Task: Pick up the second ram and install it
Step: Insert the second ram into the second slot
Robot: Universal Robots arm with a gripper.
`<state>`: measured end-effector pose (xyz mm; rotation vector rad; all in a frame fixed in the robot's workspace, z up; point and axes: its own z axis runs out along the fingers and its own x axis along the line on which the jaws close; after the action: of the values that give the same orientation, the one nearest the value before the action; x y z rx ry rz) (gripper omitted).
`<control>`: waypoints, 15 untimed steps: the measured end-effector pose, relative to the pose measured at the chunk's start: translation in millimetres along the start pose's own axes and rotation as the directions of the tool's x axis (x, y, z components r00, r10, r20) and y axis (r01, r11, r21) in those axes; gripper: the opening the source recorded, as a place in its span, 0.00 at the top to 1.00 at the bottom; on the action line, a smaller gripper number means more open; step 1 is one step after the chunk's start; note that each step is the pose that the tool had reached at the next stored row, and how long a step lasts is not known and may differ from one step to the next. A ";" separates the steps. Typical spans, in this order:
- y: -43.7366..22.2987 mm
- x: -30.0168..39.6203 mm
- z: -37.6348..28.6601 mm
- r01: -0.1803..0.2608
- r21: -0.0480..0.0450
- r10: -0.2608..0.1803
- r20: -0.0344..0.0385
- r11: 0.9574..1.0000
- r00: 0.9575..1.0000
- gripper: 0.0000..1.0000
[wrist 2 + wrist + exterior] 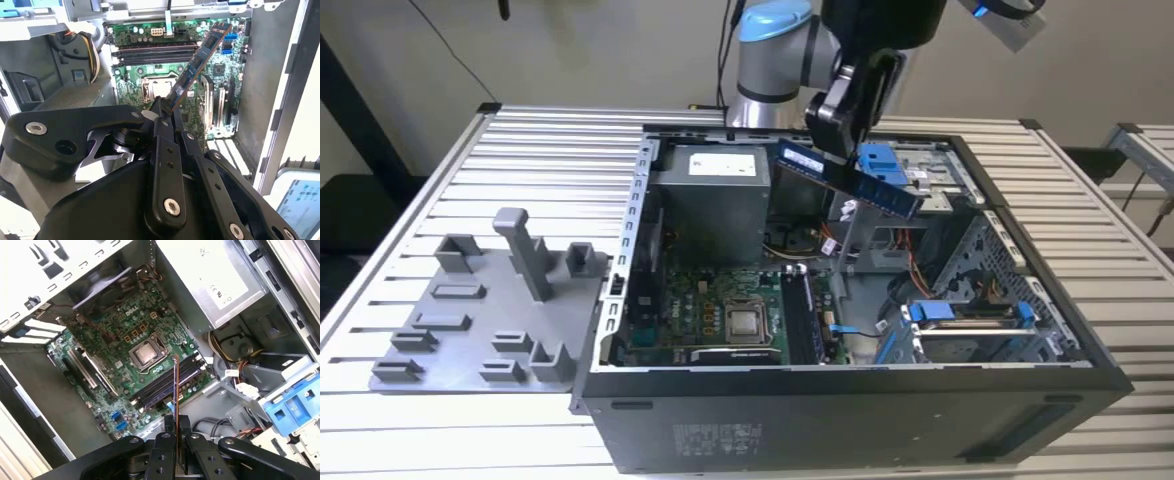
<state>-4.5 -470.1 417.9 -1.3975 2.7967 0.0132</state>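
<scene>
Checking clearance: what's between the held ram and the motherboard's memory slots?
Only open air, in the first wrist view; the gripper holds the second ram above the memory slots.

The arm (767, 60) hangs wrist down, its pincer (835, 145) clamped on the second ram (887, 195).

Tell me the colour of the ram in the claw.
The second ram is dark blue with black chips; the exterior view shows it best.

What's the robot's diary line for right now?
gripper: shut on second ram | second ram: tilted, in air over open computer case | install: not done
</scene>
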 end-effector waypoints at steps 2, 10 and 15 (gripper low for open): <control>0.0 0.0 0.0 -0.016 0.000 0.016 0.000 1.000 1.000 0.86; 0.0 0.0 0.2 -0.068 0.001 0.068 0.000 0.998 0.998 0.86; 0.0 0.0 0.2 -0.069 0.001 0.069 0.000 0.998 0.998 0.86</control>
<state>-4.5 -470.1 417.7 -1.3003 2.8430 0.0122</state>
